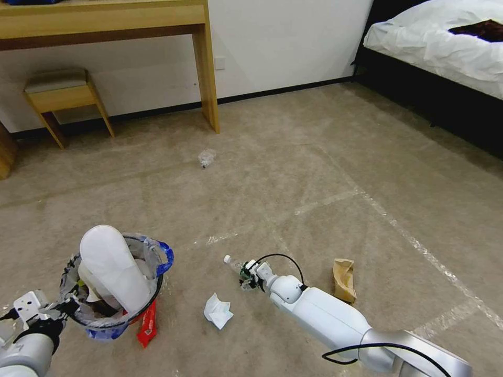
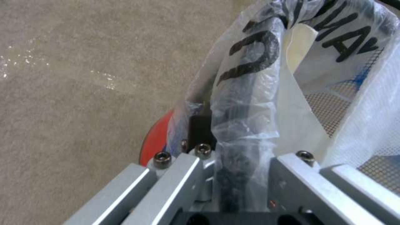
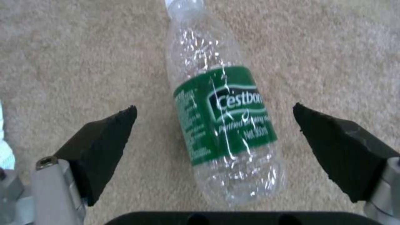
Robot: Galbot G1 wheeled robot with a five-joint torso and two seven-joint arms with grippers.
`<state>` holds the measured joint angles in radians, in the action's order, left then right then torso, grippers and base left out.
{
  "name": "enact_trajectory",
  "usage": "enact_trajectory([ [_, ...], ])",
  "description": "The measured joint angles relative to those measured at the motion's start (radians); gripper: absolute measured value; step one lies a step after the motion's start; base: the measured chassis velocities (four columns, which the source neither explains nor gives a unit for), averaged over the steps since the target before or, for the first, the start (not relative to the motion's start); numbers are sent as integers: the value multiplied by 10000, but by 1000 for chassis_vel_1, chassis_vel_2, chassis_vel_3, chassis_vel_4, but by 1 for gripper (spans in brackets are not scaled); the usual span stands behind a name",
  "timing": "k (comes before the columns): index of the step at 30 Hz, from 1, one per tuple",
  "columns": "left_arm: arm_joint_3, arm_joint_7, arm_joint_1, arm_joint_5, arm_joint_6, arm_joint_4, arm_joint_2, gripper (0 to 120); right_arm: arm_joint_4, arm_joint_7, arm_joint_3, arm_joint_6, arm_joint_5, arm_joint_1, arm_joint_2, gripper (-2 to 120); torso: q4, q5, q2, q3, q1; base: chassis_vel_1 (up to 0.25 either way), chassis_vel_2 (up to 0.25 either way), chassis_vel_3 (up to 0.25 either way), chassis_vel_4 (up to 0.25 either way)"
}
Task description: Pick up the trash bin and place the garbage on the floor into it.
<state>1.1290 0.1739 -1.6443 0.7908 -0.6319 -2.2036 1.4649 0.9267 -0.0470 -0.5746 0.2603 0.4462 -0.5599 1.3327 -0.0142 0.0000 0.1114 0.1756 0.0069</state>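
Beige carpet [image 1: 293, 173] underfoot, wooden desk [image 1: 105, 21] and stool [image 1: 60, 91] against the far wall, bed [image 1: 440, 42] at right. Left hand [image 2: 233, 175] clamped on the bag-wrapped rim of the trash bin [image 1: 120, 293], white slipper sole [image 1: 112, 267] standing up inside. Right hand [image 3: 214, 140] low over the floor, black pads [image 3: 104, 150] spread wide, green-labelled bottle [image 3: 221, 125] lying between them, untouched. Crumpled white paper [image 1: 217, 310] between bin and right arm; red wrapper [image 1: 148, 324] just beside the bin; cardboard scrap [image 1: 344, 279] near the right arm; clear plastic scrap [image 1: 207, 157] well off toward the desk.
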Motion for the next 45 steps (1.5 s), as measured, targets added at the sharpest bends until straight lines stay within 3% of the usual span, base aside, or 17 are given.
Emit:
enact_trajectory([
  [10, -7, -4, -5, 6, 2, -22, -5, 1, -467, 131, -10, -258, -85, 32, 214, 88, -1, 0, 0, 1, 0, 0, 0, 0, 0],
  [13, -3, -4, -5, 10, 2, -28, -8, 1, -563, 176, -4, -314, -95, 32, 244, 82, -1, 0, 1, 0, 0, 0, 0, 0, 0],
  [16, -2, -3, 2, 16, 3, -35, -8, 1, -803, 229, 60, -420, -155, -15, 331, 65, 0, 0, 0, 0, 0, 0, 0, 0, 0],
  [34, -76, -2, 51, -23, 5, 51, -9, 1, -825, 230, 303, -593, -294, -173, 272, 35, 0, 0, 0, 0, 0, 0, 0, 0, 0],
  [40, -70, -2, 43, -20, 5, 58, -26, 1, -137, 53, 470, -525, -158, -348, 54, 20, 0, 0, 0, 0, 0, 0, 0, 0, 0],
  [45, -90, -2, 61, -19, 5, 122, -43, 1, 705, -116, 713, -291, 148, -481, -217, 15, -1, 0, 0, 0, 0, 0, 0, 0, 0],
])
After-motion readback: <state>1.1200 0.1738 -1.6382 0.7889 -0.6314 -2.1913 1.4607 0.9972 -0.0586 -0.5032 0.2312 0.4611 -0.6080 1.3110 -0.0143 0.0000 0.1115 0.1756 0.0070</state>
